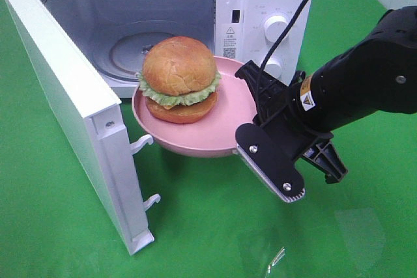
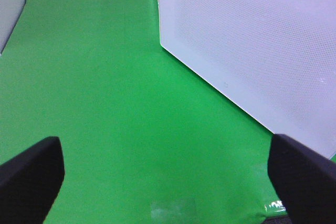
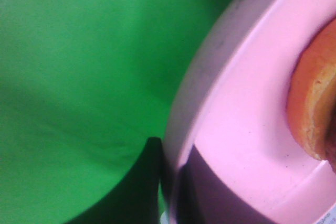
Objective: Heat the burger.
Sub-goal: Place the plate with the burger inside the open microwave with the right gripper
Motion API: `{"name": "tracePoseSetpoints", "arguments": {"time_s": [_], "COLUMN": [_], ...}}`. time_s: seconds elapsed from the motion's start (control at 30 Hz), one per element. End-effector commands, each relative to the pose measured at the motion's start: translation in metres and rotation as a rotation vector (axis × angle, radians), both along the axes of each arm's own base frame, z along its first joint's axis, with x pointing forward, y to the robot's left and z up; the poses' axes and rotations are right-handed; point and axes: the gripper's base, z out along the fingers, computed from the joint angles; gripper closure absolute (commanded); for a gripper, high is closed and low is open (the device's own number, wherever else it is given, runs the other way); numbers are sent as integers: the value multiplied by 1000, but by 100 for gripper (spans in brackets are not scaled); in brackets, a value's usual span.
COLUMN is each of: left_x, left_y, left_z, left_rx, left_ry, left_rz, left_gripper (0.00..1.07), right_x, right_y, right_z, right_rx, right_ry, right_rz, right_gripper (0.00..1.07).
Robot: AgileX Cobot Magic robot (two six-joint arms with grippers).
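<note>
1. The high camera shows the burger (image 1: 180, 79) sitting upright on a pink plate (image 1: 221, 125). The plate is in front of the open microwave (image 1: 260, 4), at the mouth of the cavity. Whether its rear rim has crossed the sill cannot be told.
2. The microwave door (image 1: 71, 109) stands swung wide to the left of the plate. The glass turntable (image 1: 130, 50) inside is bare.
3. The right gripper (image 1: 246, 140) is clenched on the near right rim of the plate. The high camera shows the black arm reaching in from the right. It also shows a shadow on the green cloth (image 1: 215, 226) under the plate.
4. The right wrist camera adds the close detail. The pink rim runs between two dark fingers, one over the plate's inner face and one beneath it. An edge of the brown bun shows at one side. This view shows only small bits of the microwave and the door.
5. The left gripper (image 2: 168, 177) appears only in the left wrist camera. Its two black fingertips stand far apart and grasp nothing, over the green cloth.
6. The left wrist camera also shows a white panel (image 2: 252, 40) with a fine dot pattern. It shows neither the burger nor the plate.
</note>
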Motion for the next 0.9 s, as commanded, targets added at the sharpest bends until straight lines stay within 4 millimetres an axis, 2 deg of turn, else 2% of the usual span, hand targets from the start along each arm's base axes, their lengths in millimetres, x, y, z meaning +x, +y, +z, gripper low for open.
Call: {"name": "tracePoseSetpoints", "arguments": {"time_s": [0.03, 0.6, 0.73, 0.9], "left_x": [-2, -2, -2, -2], "left_y": [0, 0, 0, 0], "left_z": [0, 0, 0, 0], "left_rx": [-5, -5, -5, -5], "left_ry": [-27, -27, -27, -27], "left_rz": [-1, -1, -1, -1], "left_gripper": [9, 9, 9, 9], "right_x": [9, 34, 37, 45], "right_y": [10, 31, 47, 54], "right_z": [10, 10, 8, 6], "right_rx": [83, 117, 123, 144], "right_ry": [-62, -69, -70, -60], "right_rz": [-2, -22, 5, -22], "right_gripper": [107, 107, 107, 107]}}
